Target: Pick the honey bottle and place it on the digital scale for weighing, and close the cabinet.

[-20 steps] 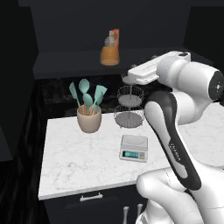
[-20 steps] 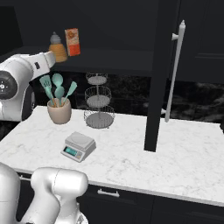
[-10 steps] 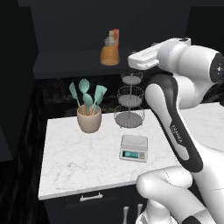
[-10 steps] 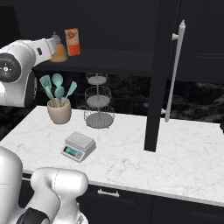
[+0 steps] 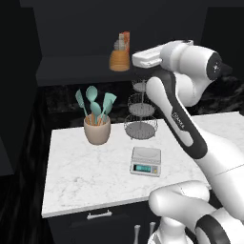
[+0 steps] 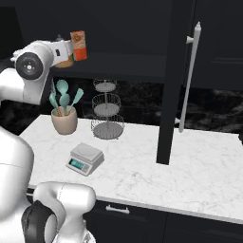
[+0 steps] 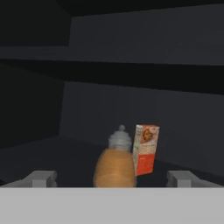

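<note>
There are one honey bottle (image 7: 114, 168), one orange-white carton (image 7: 145, 148), one digital scale (image 5: 146, 161), one utensil crock (image 5: 97, 129) holding four teal utensils (image 5: 95, 103), and one three-tier wire basket stand (image 5: 140, 112).

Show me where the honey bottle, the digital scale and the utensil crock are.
honey bottle (image 7: 114, 168), hand view, amber body.
digital scale (image 5: 146, 155), left base view, top plate.
utensil crock (image 5: 97, 133), left base view, front wall.

Dim dark kitchen; bright countertop (image 5: 86, 176), soft blurry render
</note>
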Controlling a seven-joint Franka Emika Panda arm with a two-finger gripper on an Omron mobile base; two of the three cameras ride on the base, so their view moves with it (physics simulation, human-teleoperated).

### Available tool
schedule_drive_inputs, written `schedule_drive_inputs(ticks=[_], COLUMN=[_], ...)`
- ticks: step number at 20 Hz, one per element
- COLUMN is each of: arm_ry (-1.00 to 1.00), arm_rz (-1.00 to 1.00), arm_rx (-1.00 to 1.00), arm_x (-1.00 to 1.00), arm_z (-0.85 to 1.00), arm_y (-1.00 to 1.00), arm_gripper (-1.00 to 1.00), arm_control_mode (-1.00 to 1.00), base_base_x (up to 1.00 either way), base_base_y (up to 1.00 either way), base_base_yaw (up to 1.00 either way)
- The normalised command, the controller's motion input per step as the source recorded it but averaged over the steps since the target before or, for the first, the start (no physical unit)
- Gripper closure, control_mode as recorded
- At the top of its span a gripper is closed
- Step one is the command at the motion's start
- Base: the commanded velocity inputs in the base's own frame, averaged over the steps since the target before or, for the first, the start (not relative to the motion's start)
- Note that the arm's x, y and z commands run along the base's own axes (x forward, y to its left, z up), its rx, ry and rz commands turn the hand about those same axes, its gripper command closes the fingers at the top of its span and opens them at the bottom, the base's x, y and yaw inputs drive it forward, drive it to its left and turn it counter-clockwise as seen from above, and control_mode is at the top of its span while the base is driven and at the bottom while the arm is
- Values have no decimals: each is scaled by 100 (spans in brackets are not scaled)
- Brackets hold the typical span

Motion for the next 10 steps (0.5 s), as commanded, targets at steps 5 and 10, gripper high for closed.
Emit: schedule_drive_inputs(ticks=[5,10], arm_ry=[3,3], arm_rz=[0,0], arm_rx=[1,0], arm_x=[59,53], arm_z=[0,0], arm_y=[0,0], arm_gripper=[-100,-100], arm_control_mode=[-100,-100], base_base_x=[0,0], base_base_y=[0,0], base_base_yaw=[0,0])
